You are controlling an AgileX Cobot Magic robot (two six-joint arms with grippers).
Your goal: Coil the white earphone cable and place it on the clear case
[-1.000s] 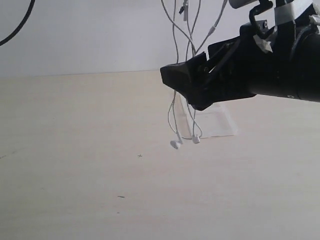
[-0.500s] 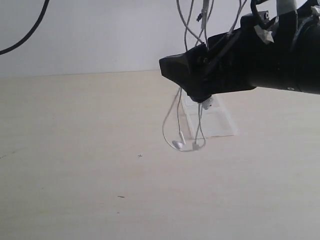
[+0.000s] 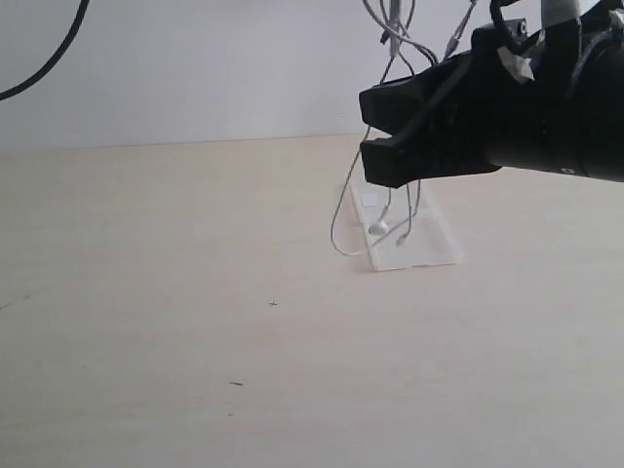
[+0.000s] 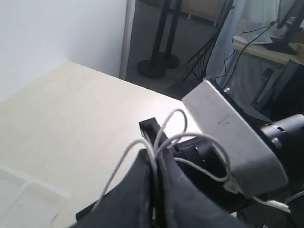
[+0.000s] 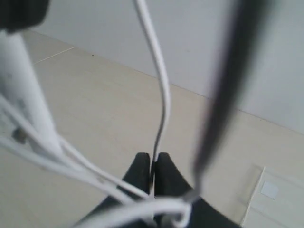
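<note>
1. The white earphone cable [image 5: 165, 95] is off the table and uncoiled. In the exterior view its strands come down from beyond the top edge, pass the right gripper, and end in a slack loop and two earbuds [image 3: 380, 226].
2. The earbuds hang in line with the clear case [image 3: 429, 244] in the exterior view. Whether they touch it cannot be determined.
3. The case lies flat and opened on the pale table [image 3: 195, 341], directly below the right gripper.
4. The right gripper [image 5: 152, 164] is clenched, with one strand pinched between its fingertips. Other strands pass slack beside it.
5. The left gripper [image 4: 154, 159] is clenched on several strands, which arc out past its fingertips.
6. A thick black cable [image 3: 54, 60] hangs at the upper left, well apart.
</note>
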